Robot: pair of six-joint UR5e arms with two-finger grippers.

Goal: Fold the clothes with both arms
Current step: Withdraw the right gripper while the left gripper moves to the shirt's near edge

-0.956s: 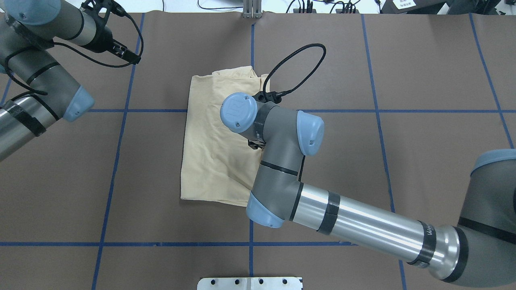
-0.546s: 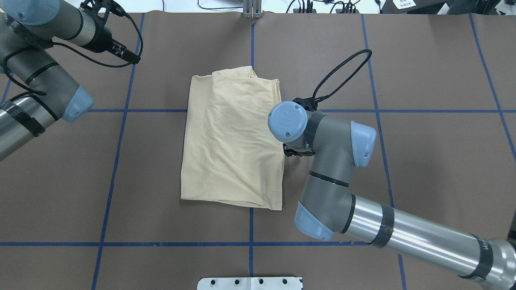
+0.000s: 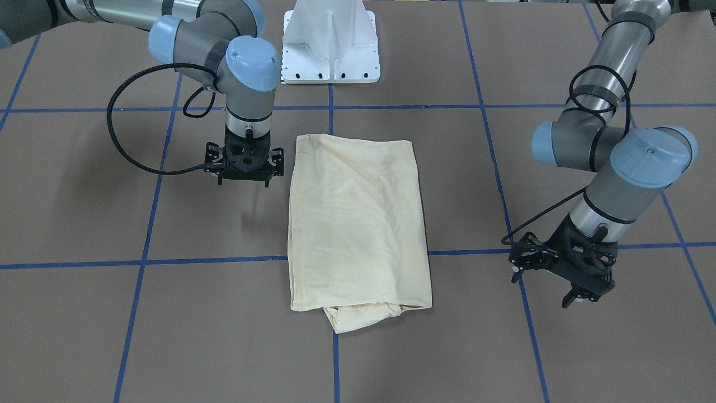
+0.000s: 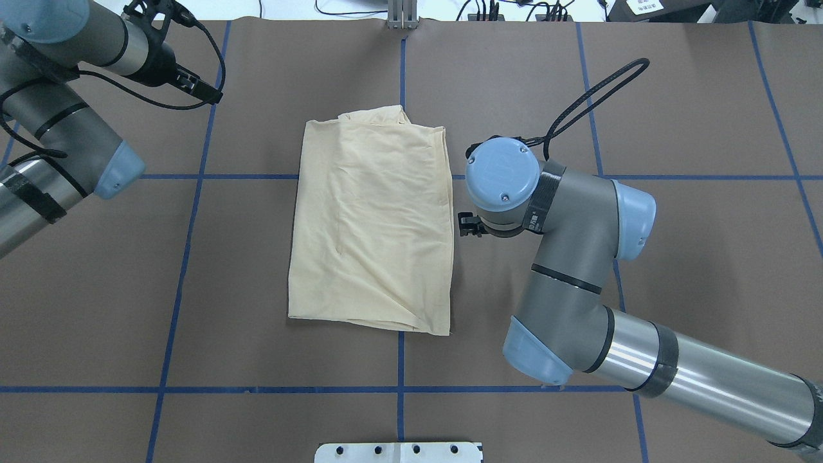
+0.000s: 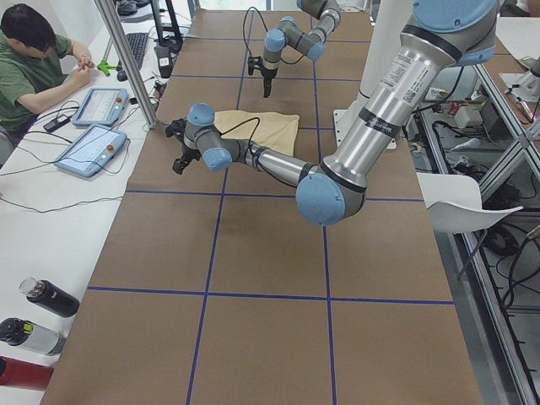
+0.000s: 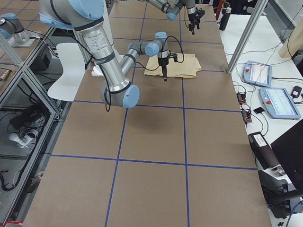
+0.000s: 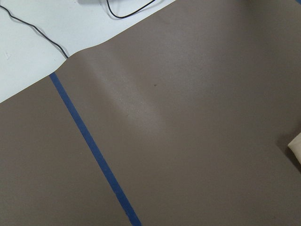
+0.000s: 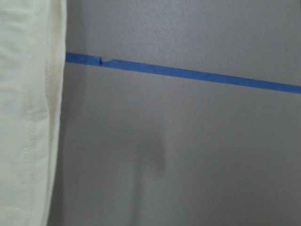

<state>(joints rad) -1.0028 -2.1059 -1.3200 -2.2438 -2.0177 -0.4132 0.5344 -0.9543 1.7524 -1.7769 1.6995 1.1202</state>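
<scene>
right gripper beside shirt, jaws seemingly apart; white pedestal nearby.

My overhead camera sits above the table, looking nearly straight down; my front one faces back steeply, with the base pedestal at 12 o'clock. Two distant side cameras look along the table. All four share the T-shirt; both wrist cameras, close to the tabletop, clip its edge.
</scene>
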